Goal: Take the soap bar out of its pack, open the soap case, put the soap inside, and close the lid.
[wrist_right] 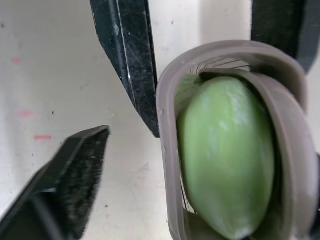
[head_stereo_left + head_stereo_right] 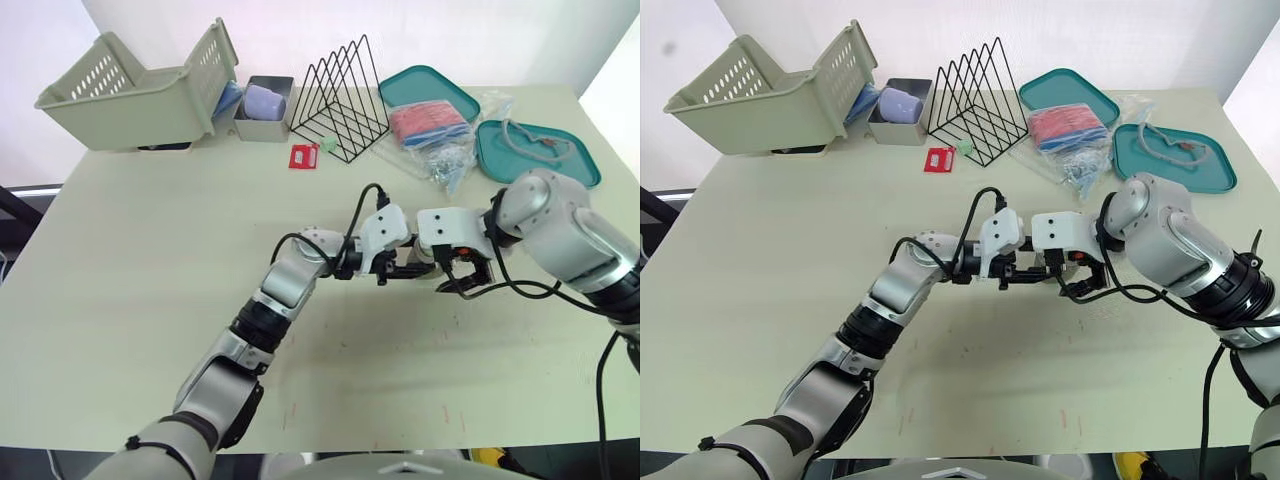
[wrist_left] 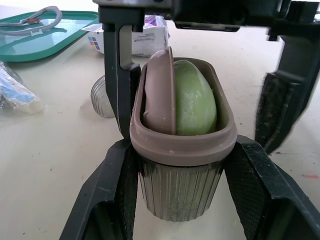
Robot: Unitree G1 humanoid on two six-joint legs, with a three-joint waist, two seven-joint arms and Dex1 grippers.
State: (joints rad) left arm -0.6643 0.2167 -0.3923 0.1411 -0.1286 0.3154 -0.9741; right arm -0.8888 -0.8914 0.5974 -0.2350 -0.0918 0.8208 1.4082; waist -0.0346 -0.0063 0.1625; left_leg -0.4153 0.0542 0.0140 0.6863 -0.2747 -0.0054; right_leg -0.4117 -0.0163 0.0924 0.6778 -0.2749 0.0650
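My left gripper (image 3: pixel 182 150) is shut on the soap case (image 3: pixel 180 195), a ribbed clear tub with a brown rim, held mid-table. The green soap bar (image 3: pixel 195 100) stands inside it beside a brown inner piece (image 3: pixel 160 90) on edge. From the other side my right gripper (image 2: pixel 462 278) is open, with its fingers (image 3: pixel 285 105) on either side of the case's top, one close against the rim. The right wrist view looks down on the soap bar (image 1: pixel 227 155) in the case (image 1: pixel 167 140). The white and purple soap pack (image 3: pixel 147 37) lies on the table behind, next to a clear ribbed piece (image 3: pixel 102 95).
Along the table's back edge stand a beige basket (image 2: pixel 130 95), a grey bin (image 2: pixel 264 108), a black wire rack (image 2: pixel 340 100) and a small red item (image 2: pixel 303 157). Two teal trays (image 2: pixel 428 90) (image 2: pixel 535 150) and a plastic bag (image 2: pixel 440 140) sit at the back right.
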